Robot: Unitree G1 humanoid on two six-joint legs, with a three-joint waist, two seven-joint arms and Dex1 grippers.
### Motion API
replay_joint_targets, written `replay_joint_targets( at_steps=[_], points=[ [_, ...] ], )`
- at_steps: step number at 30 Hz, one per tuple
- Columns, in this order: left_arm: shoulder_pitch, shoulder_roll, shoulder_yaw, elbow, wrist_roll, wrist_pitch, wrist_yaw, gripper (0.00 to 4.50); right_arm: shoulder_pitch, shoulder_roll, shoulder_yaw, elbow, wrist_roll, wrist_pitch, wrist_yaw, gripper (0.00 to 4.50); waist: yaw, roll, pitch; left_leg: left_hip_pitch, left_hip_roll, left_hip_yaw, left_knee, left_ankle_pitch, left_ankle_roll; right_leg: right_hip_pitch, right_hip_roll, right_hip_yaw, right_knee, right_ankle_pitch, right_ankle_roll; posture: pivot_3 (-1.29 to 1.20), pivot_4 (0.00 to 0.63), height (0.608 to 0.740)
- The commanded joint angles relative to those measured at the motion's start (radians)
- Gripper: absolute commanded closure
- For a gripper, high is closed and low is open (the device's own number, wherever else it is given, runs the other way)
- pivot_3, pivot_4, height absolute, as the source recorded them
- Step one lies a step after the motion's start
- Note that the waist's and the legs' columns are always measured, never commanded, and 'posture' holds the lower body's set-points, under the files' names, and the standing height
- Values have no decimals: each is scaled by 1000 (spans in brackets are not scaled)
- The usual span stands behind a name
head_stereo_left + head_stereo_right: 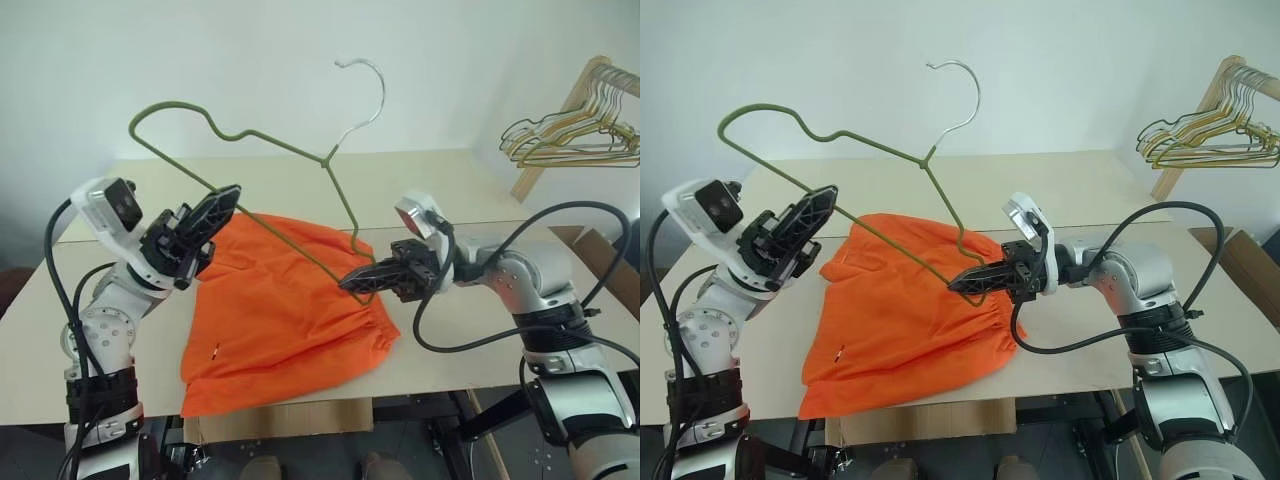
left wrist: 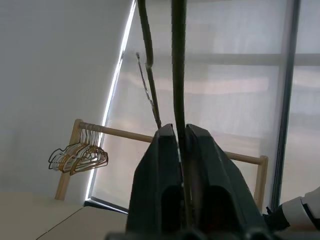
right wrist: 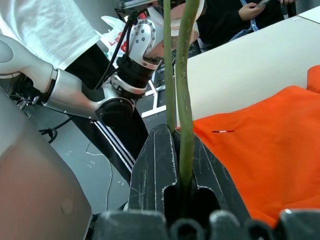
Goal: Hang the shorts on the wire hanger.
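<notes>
The shorts [image 1: 285, 315] lie flat on the table [image 1: 440, 355], spread near its front edge; the lower hem reaches that edge and appears to lap slightly over it, though the angle makes this uncertain; the gathered waistband faces the robot's right. The wire hanger [image 1: 270, 140] is held in the air above the shorts, tilted, hook [image 1: 365, 95] uppermost; its lower bar runs diagonally over the orange fabric, and its right-hand corner dips to just above the waistband.

The left gripper [image 1: 222, 205] is closed on the hanger's bar near the shorts' upper left corner; in the left wrist view the green wire passes between its fingers [image 2: 162, 165], which are pressed together around it. The right gripper [image 1: 358, 280] is clamped on the hanger's lower corner just above the waistband; in the right wrist view the wire sits pinched between the two fingers [image 3: 157, 165].

Bare tabletop remains behind the shorts and to either side; the back half of the table is open. A wooden rack [image 1: 560, 120] carrying a bunch of gold and dark hangers [image 1: 570, 140] stands well apart at far right. A cardboard box [image 1: 600, 255] sits beside the table's right edge.
</notes>
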Motion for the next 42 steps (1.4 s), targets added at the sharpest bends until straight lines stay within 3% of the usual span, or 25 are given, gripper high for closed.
replay_joint_targets(
  at_steps=[1,9,10,14,18,26,29,42],
  points=[
    [17,17,-32,7,61,-9,19,2782,-12,17,-57,-36,40,-4,-3,4500,-1,0,0,0,0,0,0,0,0,0,0,0,0,0,0,44,0,740],
    [88,134,-89,11,264,-56,-10,114,43,-16,-236,7,128,103,-129,4500,-1,0,0,-2,0,0,0,0,0,-3,0,0,1,0,0,39,0,740],
    [96,159,-104,9,302,-68,-27,35,60,-37,-263,18,138,128,-141,4500,2,0,0,-3,0,1,0,0,0,-3,0,0,0,0,0,40,0,740],
    [123,238,-182,4,455,-133,-46,35,153,-137,-311,37,89,191,-238,4500,10,0,0,-3,0,2,-1,0,0,-3,-1,0,-1,0,0,36,0,740],
    [132,244,-201,-15,466,-134,-71,35,250,-268,-260,69,15,226,-245,4500,10,0,0,-5,0,2,0,0,0,-5,-1,1,-1,0,0,20,0,740],
    [171,271,-277,-39,558,-169,-106,35,337,-467,-145,310,-8,365,-22,4500,-6,0,0,-4,0,3,-1,0,0,-5,-1,2,-1,0,0,14,0,740],
    [180,266,-283,-47,559,-166,-116,35,353,-510,-79,401,-66,321,54,4500,-13,0,0,-3,0,3,0,0,0,-4,-1,2,-1,0,0,10,0,740],
    [193,246,-297,-80,560,-155,-94,35,280,-431,48,472,-203,245,129,4500,-13,0,0,-1,0,3,0,0,0,-3,0,3,0,0,1,34,0,740]
  ],
)
